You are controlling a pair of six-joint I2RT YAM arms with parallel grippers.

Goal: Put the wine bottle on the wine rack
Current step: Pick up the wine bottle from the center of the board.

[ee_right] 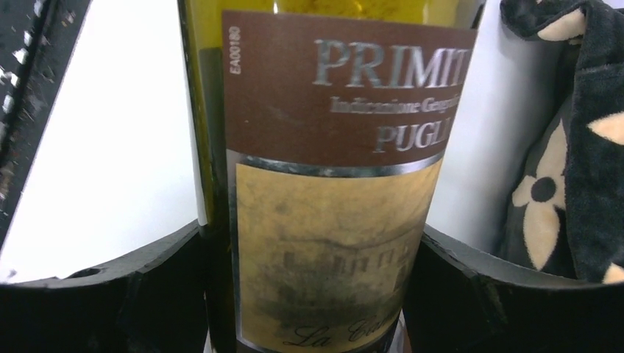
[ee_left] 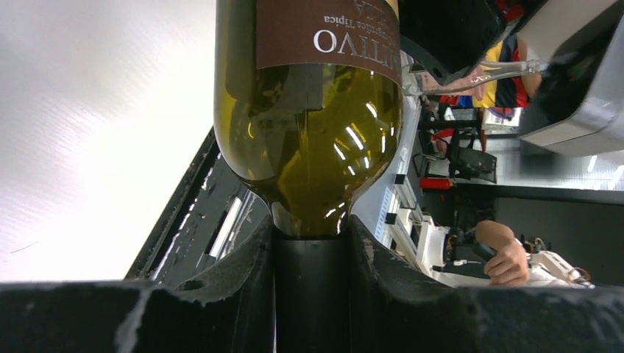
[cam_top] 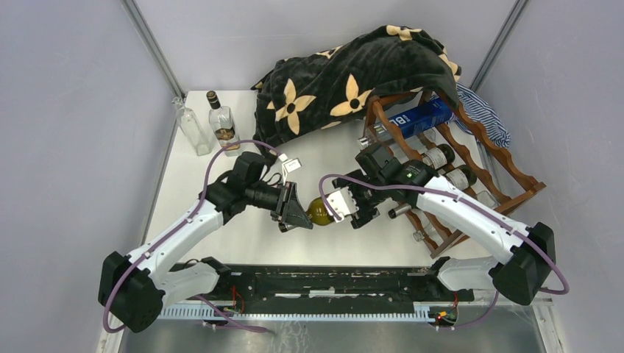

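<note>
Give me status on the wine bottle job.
Done: the wine bottle is grasped, lying sideways. In hand: right gripper is letting go of its labelled body, left gripper sits around the neck, which looks like a handover. Left: carrying it to the wine rack, which already holds other bottles, and setting it in.

From where I stand, the bottle (cam_top: 318,211) shows only an olive shoulder between the left gripper (cam_top: 296,215) and right gripper (cam_top: 341,207), its label (ee_right: 331,147) is cropped in both wrist views, and the blanket (cam_top: 346,81) hides the rack's (cam_top: 515,163) far end.
</note>
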